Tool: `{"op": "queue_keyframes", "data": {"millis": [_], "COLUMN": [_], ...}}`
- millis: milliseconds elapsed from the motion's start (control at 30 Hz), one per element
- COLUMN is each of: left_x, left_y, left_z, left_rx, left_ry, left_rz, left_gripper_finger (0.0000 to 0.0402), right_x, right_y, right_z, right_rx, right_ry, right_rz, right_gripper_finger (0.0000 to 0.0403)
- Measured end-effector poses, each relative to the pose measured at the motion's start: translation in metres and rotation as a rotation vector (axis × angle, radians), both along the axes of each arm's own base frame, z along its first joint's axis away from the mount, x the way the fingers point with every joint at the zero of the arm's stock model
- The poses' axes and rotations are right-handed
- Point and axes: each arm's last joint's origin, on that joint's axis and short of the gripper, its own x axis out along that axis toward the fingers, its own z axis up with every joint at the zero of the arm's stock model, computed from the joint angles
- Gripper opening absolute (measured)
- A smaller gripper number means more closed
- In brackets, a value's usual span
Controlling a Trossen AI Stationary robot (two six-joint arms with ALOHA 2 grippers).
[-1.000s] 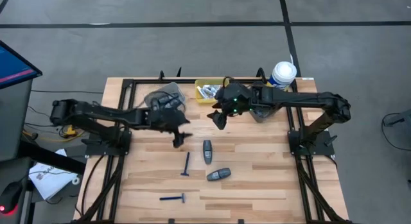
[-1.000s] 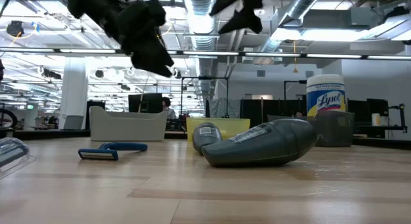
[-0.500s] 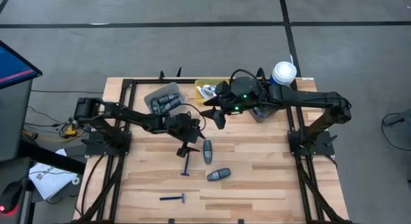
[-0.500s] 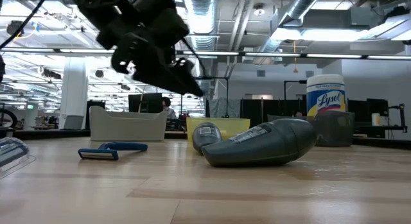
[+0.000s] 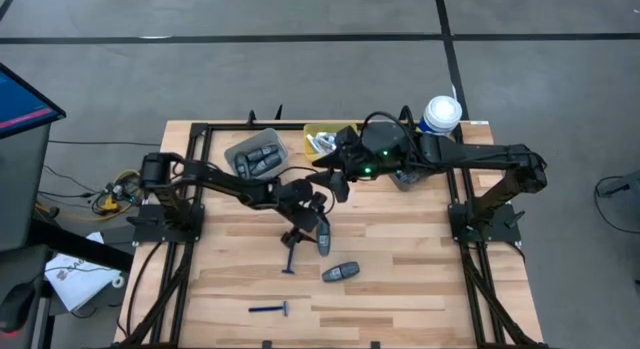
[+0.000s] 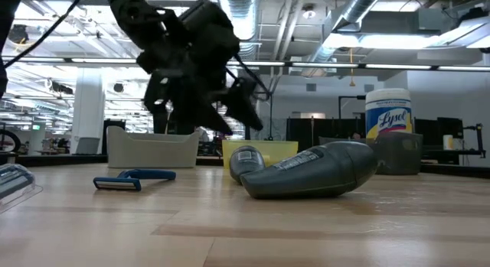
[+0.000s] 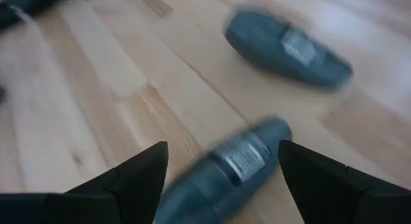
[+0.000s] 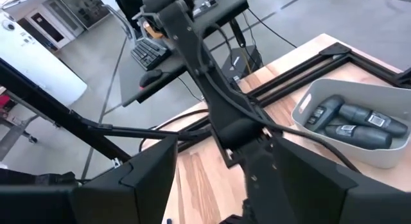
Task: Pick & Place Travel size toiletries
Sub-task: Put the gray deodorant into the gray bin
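Now, field notes. My left claw (image 7: 221, 179) hung over the table's middle, fingers (image 7: 128, 182) spread wide, empty, with a pod (image 7: 221, 169) lying flat between and just beyond the tips. In the high view that same pod (image 5: 322, 235) lay just beside the claw (image 5: 300, 229).

A second pod (image 7: 286, 47) lay a little farther out on the wood (image 7: 83, 108); from above it sat nearer the table's front edge (image 5: 341, 272). One razor (image 5: 290, 257) lay close by the claw, another (image 5: 269, 309) well apart near the front edge.

My judgement on handling: the pod looked hard-shelled, smooth and rounded, light, likely to roll or squirt out of a loose pinch. Best taken across its narrow width, near the middle where the label sat, fingers square to its long axis.

Farther back, the grey bin (image 5: 237, 150) already held pods (image 8: 353, 121); the yellow bin (image 5: 315, 130) held tubes (image 5: 322, 141). My right claw (image 5: 335, 184) waited up there, fingers apart, holding nothing I could see. The canister (image 5: 440, 115) stood at the far right corner.
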Motion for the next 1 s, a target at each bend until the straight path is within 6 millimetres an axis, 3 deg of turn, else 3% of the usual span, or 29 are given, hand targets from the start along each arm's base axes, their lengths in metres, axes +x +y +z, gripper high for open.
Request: {"op": "queue_keyframes", "data": {"millis": [367, 533, 733, 1000], "left_x": [0.013, 0.009, 0.007, 0.008], "left_y": [0.018, 0.023, 0.021, 0.015], "left_z": [-0.026, -0.036, -0.037, -0.019], "left_rx": [0.054, 0.073, 0.017, -0.052], "left_ry": [0.068, 0.173, 0.228, 0.18], "left_rz": [0.045, 0.087, 0.139, 0.22], "left_gripper_finger": [0.029, 0.029, 0.0286, 0.0287], "right_x": [0.0, 0.0, 0.0, 0.0], "right_y": [0.001, 0.001, 0.0, 0.002], "right_z": [0.001, 0.0, 0.0, -0.002], "right_rx": [0.0, -0.021, -0.034, -0.058], "right_ry": [-0.007, -0.007, -0.006, 0.019], "right_rz": [0.001, 0.009, 0.011, 0.026], "right_gripper_finger": [0.0248, 0.0248, 0.0248, 0.0248]}}
